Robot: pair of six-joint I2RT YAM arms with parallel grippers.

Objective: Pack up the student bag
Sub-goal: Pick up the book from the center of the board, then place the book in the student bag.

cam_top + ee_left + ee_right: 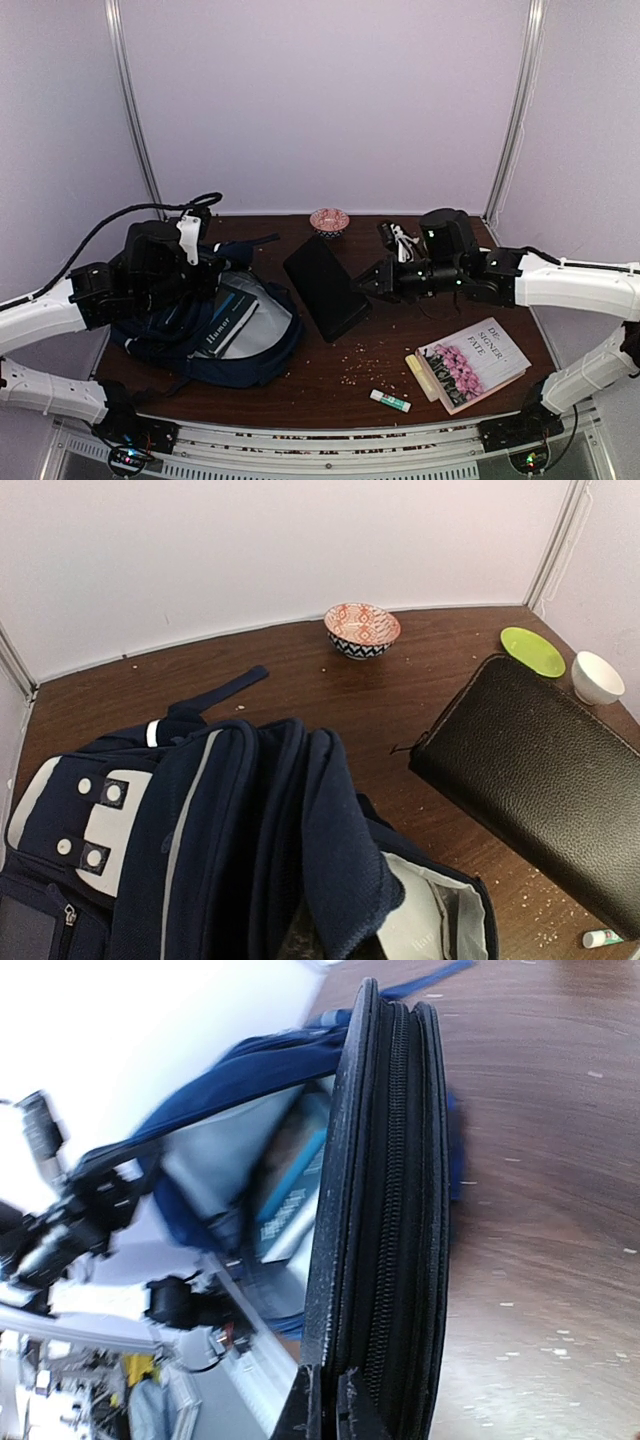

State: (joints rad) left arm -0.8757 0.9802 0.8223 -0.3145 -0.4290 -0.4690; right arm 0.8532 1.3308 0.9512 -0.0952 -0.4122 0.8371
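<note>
The student bag (pixel 215 340) lies open at the left of the table, a book titled Humor (pixel 226 326) showing against its pale lining. My left gripper (pixel 207 268) is shut on a fold of the bag's navy top fabric (pixel 345 880) and holds it up; its fingers are hidden under the cloth. A black zipped case (pixel 325 288) is held tilted above the middle of the table. My right gripper (pixel 330 1378) is shut on the case's edge (pixel 385 1210), pinching one cover. Beyond the case, the right wrist view shows the bag's open mouth (pixel 250 1150).
A book with pink flowers (pixel 472 362) and a glue stick (pixel 390 401) lie at the front right. A patterned bowl (pixel 362 628) stands at the back wall, with a green plate (pixel 532 650) and a white cup (pixel 598 676) to its right. Crumbs are scattered on the wood.
</note>
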